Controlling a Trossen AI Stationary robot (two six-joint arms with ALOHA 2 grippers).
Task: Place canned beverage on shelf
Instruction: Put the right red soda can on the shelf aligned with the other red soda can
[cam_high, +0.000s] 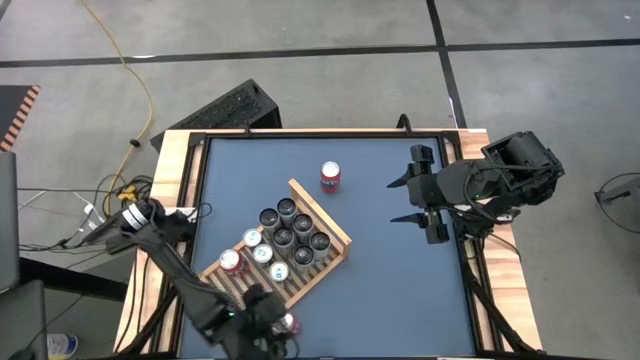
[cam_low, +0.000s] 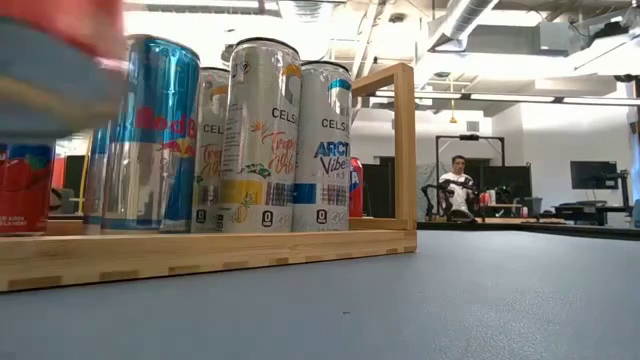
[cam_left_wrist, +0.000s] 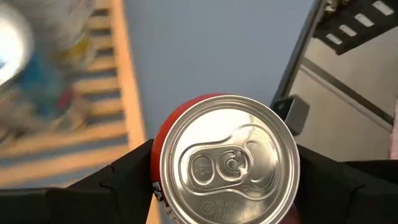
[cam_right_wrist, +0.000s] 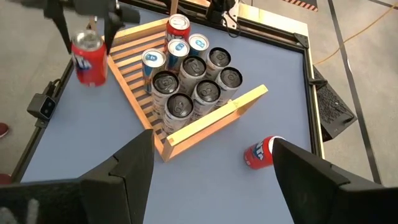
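The shelf is a light wooden slatted rack lying aslant in the middle of the table, and several cans stand upright on it. A red can stands on the table just beyond the shelf's far corner. My left gripper, at the table's near edge by the shelf's near corner, is shut on another red can with a silver top. My right gripper hangs open over the table's right side with nothing between its fingers. My left gripper pinches the red can between its two fingers, one on each opposite side of the can's wall, near the top. The fingers come slanting down from above. The can hangs upright, lifted clear of the table.
In the low view the shelf's raised frame stands tall at the right end of the row of cans. A raised dark rim runs round the table. Bare blue tabletop lies to the right of the shelf. A person sits far off in the room.
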